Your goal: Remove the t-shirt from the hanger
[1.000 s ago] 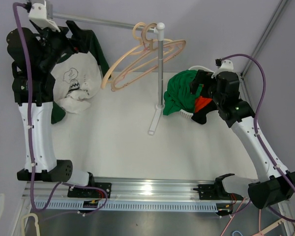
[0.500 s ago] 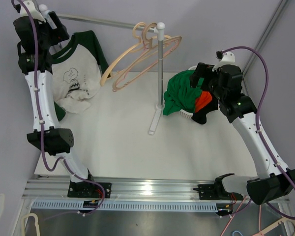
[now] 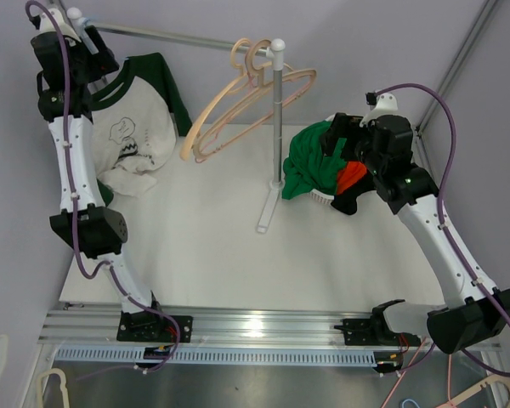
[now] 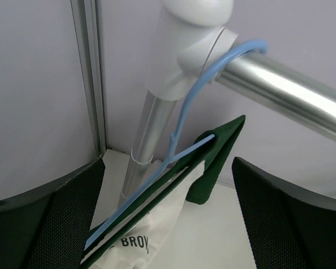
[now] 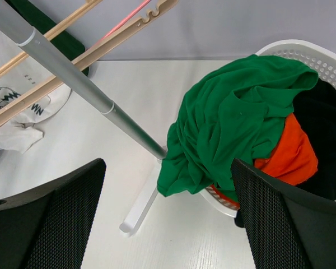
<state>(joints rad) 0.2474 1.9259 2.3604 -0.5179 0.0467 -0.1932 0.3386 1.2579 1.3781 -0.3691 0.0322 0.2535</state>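
A white t-shirt (image 3: pixel 140 127) with dark green sleeves and collar hangs on a thin blue hanger (image 4: pixel 142 196) at the left end of the metal rail (image 3: pixel 178 36). The hanger's hook sits over the rail beside the white corner joint (image 4: pixel 185 50). My left gripper (image 3: pixel 98 59) is at that rail end and stands open. In the left wrist view the shirt's collar (image 4: pixel 213 162) and the hanger lie beyond and between its wide-apart fingers (image 4: pixel 45 218), touching neither. My right gripper (image 3: pixel 340 136) is open and empty, hovering over the table beside the laundry basket.
Wooden hangers (image 3: pixel 246 93) hang at the rail's right end by the upright pole (image 3: pixel 276 119), whose foot (image 3: pixel 268 208) rests mid-table. A white basket (image 5: pixel 319 56) at the right holds a green garment (image 5: pixel 235 123), an orange one (image 5: pixel 291 151) and a black one.
My left arm has straightened and swung down from in front of the t-shirt to the left end of the rail. The right gripper has shifted slightly to the left. Both stay open.
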